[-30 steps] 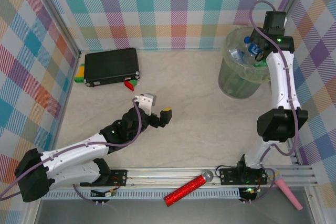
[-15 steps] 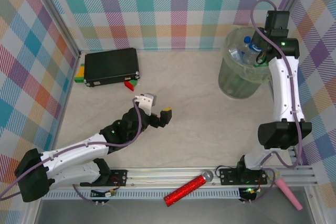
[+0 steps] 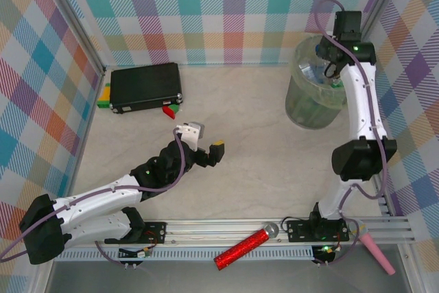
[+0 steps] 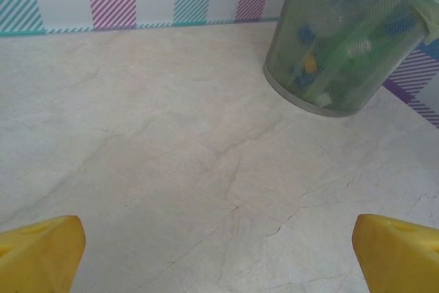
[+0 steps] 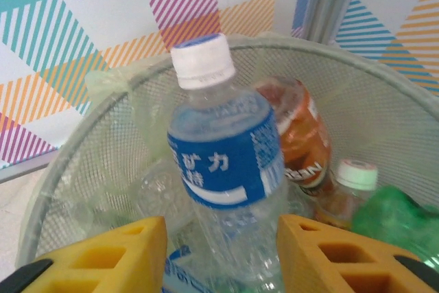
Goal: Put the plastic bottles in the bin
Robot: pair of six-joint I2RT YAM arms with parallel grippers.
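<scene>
four bottles (image 5: 223, 162), one bin (image 5: 388, 98)

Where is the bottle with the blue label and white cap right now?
In the right wrist view, the blue-labelled bottle is between the yellow fingers of the right hand, in the bin, with an orange-labelled bottle beside it on the right.

Robot test cell in a lab, not a home or a shop.
My two arms, left (image 3: 103, 200) and right (image 3: 363, 101), are bolted to a metal rail (image 3: 226, 228) at the near edge of a pale marble-look table (image 3: 260, 121), with purple cables (image 3: 175, 169) running along them. Bright plaid panels (image 3: 206, 12) held in metal posts (image 3: 77, 22) box the table in like a booth. The bin (image 3: 302, 111) and black case (image 3: 145, 86) sit on it like staged props.
</scene>
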